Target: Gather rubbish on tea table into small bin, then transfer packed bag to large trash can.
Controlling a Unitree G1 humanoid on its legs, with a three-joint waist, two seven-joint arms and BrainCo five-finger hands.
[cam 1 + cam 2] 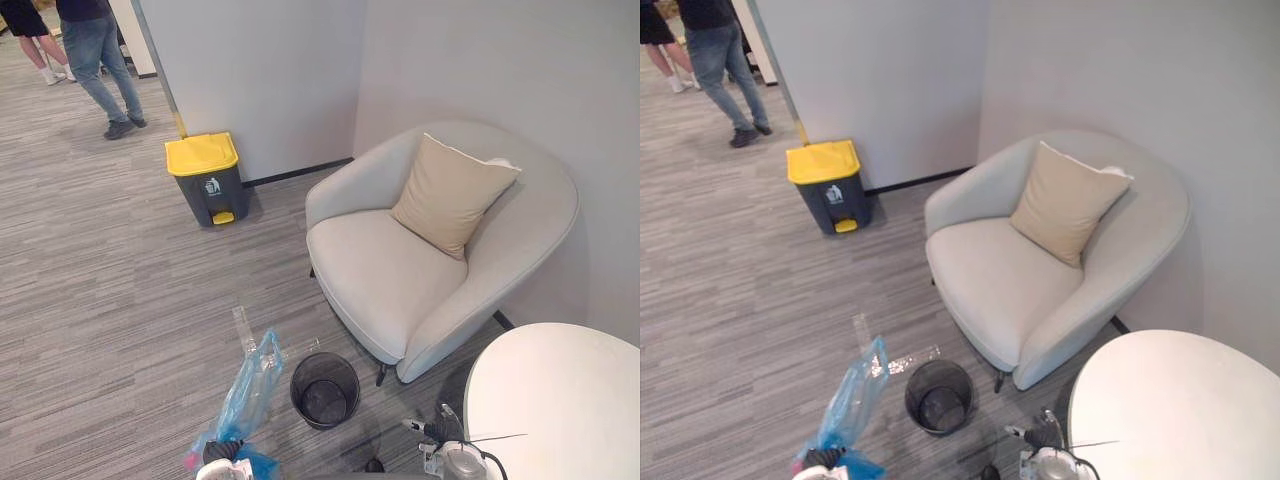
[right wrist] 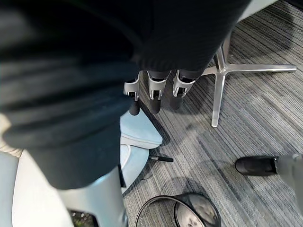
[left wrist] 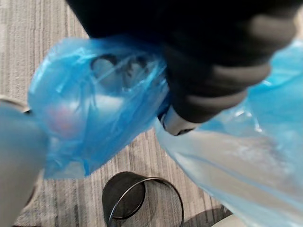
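My left robot hand [image 1: 222, 453] clenches the rubbish-filled blue bag [image 1: 250, 390]; right robot hand [image 2: 155, 92] hangs released near the black mesh bin [image 1: 325, 388].

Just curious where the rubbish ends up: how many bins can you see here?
2. A yellow-lidded trash can stands by the far wall; a small black bin sits on the floor beside the armchair.

Glossy plastic bag [image 1: 252, 385], matt metal mesh bin [image 1: 343, 372]
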